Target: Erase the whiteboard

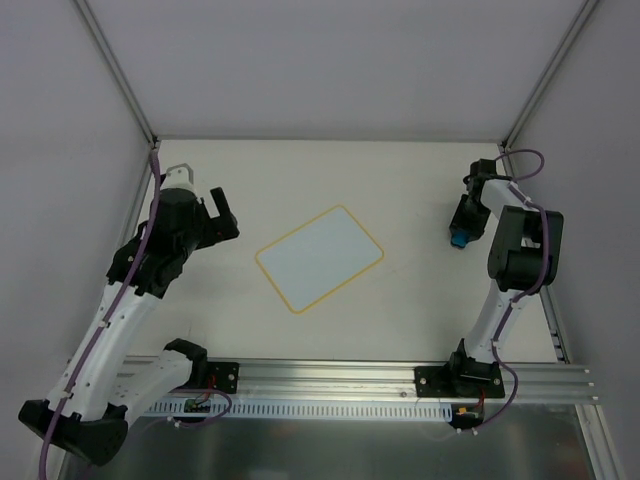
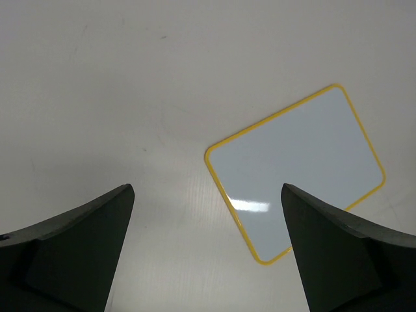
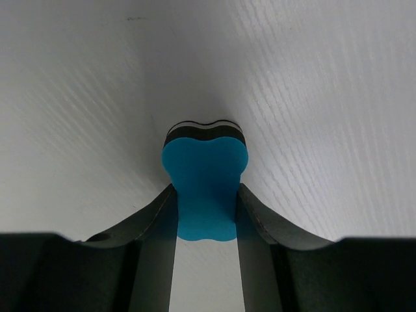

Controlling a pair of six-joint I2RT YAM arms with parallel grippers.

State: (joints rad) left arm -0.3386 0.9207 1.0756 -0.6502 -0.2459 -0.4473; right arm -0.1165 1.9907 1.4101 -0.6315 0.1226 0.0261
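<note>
The table [image 1: 420, 300] bears the whiteboard [image 1: 319, 258], flat and askew, ahead of the left gripper [image 1: 225, 217] and well apart from the right gripper [image 1: 459, 235]; in the left wrist view a finger hides part of one near edge, and glare streaks its blank face. The left gripper hangs wide open, holding nothing; the right is clamped on a blue eraser [image 3: 204, 182], its near end showing between the fingers.

Top camera hangs high over the near edge, looking steeply down across the whole desk [image 1: 420, 190]. Left wrist camera peers out through the left pincer [image 2: 207, 192] from well up, catching the board [image 2: 296, 169], which the top view shows too. Right wrist camera sits close above the desk, eraser [image 3: 205, 188] dead centre.
</note>
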